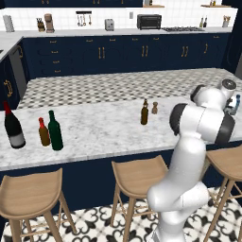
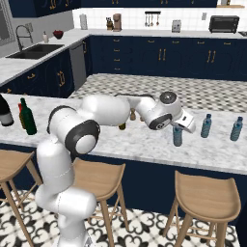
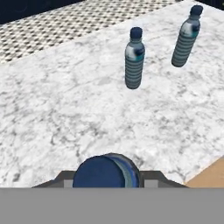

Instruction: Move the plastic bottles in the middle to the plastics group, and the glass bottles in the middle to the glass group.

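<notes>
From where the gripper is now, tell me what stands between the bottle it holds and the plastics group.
Nothing visible does. The gripper is shut on the water bottle, and in the hand view only bare marble counter lies between it and the two plastic bottles standing ahead.

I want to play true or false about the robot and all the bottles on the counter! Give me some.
1. The pincer is shut on a water bottle. True.
2. The green bottle stands beside the big wine bottle and the small amber bottle. True.
3. The brown beer bottle is lying on its side. False: it stands upright.
4. Two other water bottles stand on the counter near the held one. True.
5. The little brown shaker sits on a stool. False: it is on the counter, by the beer bottle.
</notes>
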Tool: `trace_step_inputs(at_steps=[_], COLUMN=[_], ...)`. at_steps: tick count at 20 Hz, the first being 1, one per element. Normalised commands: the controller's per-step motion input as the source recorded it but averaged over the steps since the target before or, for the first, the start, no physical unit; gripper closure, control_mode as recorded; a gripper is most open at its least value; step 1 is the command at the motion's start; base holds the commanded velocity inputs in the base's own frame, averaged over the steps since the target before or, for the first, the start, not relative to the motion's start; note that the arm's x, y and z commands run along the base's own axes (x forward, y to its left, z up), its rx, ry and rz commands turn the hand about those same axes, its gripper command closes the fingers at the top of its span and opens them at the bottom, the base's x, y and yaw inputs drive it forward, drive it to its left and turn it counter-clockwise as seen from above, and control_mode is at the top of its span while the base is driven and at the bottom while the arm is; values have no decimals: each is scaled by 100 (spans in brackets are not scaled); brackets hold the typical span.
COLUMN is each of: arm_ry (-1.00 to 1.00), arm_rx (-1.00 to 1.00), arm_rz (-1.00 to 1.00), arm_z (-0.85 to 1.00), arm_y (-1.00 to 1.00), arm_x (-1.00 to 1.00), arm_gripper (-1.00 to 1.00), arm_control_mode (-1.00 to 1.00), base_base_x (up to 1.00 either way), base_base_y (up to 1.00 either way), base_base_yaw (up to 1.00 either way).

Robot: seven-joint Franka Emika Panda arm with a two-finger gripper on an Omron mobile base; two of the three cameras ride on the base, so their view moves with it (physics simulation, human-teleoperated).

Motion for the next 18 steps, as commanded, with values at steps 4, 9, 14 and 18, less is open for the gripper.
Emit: trace_step_inputs(at_steps=[4, 9, 14, 18], arm_ry=[0, 0, 0, -1], arm_rx=[1, 3, 10, 5], arm_rz=[-1, 0, 0, 0], arm_z=[0, -6, -28, -27], arm_y=[-46, -47, -26, -15], arm_x=[45, 28, 23, 21], arm_gripper=[100, 100, 100, 100], arm_control_mode=[-100, -100, -100, -100], base_base_x=[0, 0, 0, 0], base_base_y=[0, 0, 0, 0], base_base_yaw=[0, 0, 0, 0])
